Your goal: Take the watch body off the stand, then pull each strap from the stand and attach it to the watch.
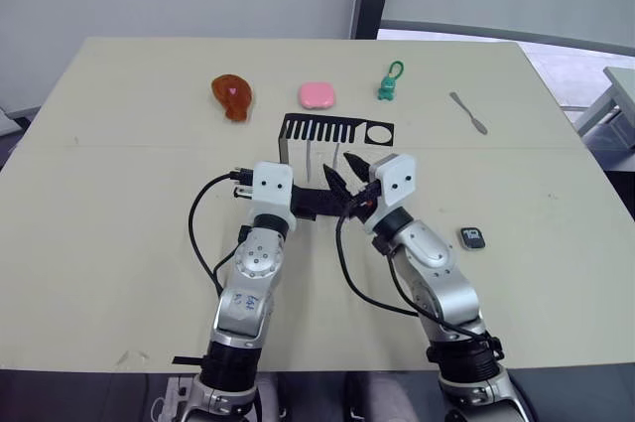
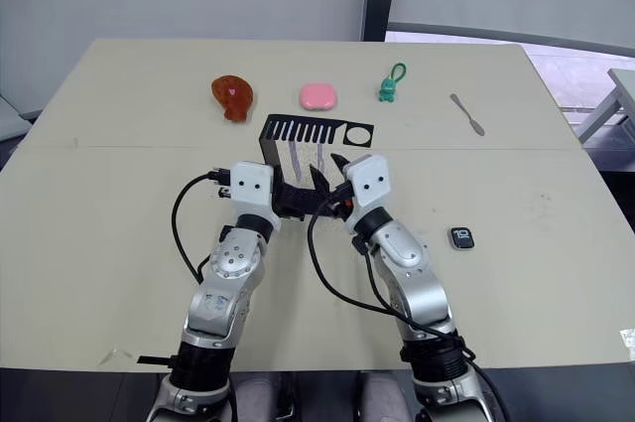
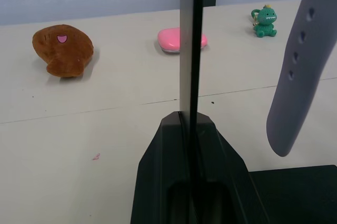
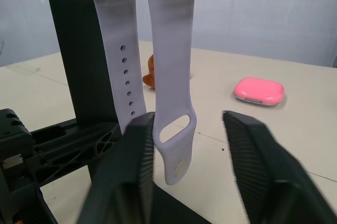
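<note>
Pulling the first strap calls for a steady stand and a clean downward draw, and both conditions look partly met. The left hand [image 1: 319,202] is pressed together on the upright plate of the black stand [image 1: 337,130], bracing it near the bench [image 1: 119,194]; the left wrist view shows the plate edge clamped between its fingers. The right hand [image 4: 188,145] is spread, its fingers either side of the plain strap [image 4: 169,92] without yet touching it. In my judgement it should close on the lower part of that strap, above the oval slot, and pull along the strap's length so the top slides out of the comb slot rather than bending or tipping the stand. The holed strap [image 4: 126,87] hangs just beside it, to the left, and could be caught by the left finger if the closure is careless. The watch body [image 1: 472,237] lies flat on the bench, well to the right of the right arm, already off the stand. The head views give the overall layout: brown plush toy [image 1: 232,96], pink block [image 1: 317,95], green figure [image 1: 389,84] and spatula [image 1: 467,112] along the far side. The right wrist view alone resolves the gap at each finger.
</note>
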`<action>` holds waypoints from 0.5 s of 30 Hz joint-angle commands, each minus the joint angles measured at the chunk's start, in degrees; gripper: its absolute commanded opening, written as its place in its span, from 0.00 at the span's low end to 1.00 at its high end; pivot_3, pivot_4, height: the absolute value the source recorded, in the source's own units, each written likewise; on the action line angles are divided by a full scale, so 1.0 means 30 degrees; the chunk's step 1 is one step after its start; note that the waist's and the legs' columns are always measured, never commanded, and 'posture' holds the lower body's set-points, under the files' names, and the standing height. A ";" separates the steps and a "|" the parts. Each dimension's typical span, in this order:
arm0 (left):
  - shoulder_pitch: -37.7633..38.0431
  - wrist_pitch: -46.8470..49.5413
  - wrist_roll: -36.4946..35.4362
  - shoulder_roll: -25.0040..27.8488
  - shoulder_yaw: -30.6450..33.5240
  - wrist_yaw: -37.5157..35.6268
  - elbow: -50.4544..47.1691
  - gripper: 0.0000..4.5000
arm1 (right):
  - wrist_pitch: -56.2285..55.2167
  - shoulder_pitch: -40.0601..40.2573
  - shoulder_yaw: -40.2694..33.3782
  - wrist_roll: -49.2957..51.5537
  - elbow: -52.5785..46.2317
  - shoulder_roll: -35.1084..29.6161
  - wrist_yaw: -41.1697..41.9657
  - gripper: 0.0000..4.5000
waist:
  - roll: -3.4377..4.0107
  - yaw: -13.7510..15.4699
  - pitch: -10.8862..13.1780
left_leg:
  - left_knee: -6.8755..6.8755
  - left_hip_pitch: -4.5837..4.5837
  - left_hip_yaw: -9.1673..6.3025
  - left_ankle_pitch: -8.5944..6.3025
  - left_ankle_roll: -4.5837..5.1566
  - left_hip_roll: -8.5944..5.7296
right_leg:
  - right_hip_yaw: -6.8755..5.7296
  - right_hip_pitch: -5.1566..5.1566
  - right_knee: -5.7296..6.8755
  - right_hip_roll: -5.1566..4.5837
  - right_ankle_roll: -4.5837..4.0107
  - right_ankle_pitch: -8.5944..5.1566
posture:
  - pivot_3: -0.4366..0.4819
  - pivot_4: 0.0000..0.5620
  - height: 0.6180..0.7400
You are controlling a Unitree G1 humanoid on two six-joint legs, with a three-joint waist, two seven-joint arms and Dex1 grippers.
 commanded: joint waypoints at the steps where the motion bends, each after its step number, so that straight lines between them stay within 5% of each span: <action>1: -0.0170 0.0114 0.0330 -0.0100 -0.0030 -0.0032 -0.0567 0.00 | -0.0620 -0.0285 0.0036 0.0073 -0.0458 0.0302 -0.0120 0.06 | 0.0000 -0.0001 0.0000 | 0.0000 -0.0001 0.0000 0.0000 0.0000 0.0000 | 0.0000 0.0000 0.0001 0.0000 0.0000 0.0000 | 0.48 0.27 1.00; 15: -0.0152 0.0077 0.0307 -0.0083 -0.0022 -0.0094 -0.0495 0.00 | -0.2489 -0.0508 0.0626 -0.0884 -0.0447 -0.0487 0.0529 0.01 | 0.0000 -0.0002 0.0000 | -0.0002 -0.0006 -0.0002 0.0000 0.0000 0.0001 | -0.0002 -0.0004 -0.0008 -0.0002 0.0000 0.0000 | 0.48 0.27 1.00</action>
